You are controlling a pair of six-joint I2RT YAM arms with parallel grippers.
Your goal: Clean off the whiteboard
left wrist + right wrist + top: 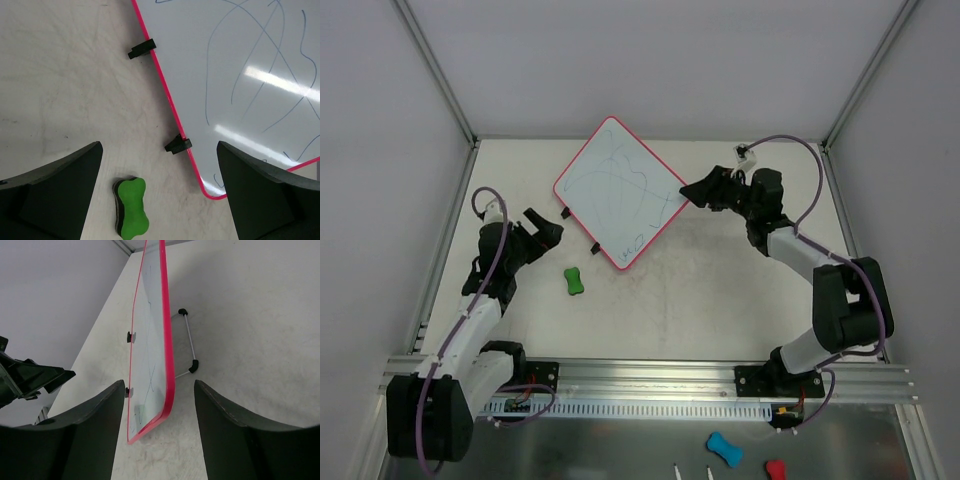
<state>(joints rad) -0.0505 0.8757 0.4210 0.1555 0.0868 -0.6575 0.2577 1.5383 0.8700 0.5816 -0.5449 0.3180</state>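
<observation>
Whiteboard (620, 193) scribbled, near far edge, mid-table (turned diamond-wise). Right gripper (692, 192) wide open astride its right corner, not clamped. Left gripper (548, 228) open, empty, near green eraser (574, 282).

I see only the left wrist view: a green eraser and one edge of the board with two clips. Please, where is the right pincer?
Observer: The right pincer is at the right corner of the board. It is open, with one finger on each side of the rim.
Operator: Is something behind the board?
Observer: Yes. The right wrist view shows a wire stand with black ends at the board's back side.
Operator: Does anything lie off the table?
Observer: Yes. A blue bone-shaped piece and a red piece lie at the bottom right of the top view.
</observation>
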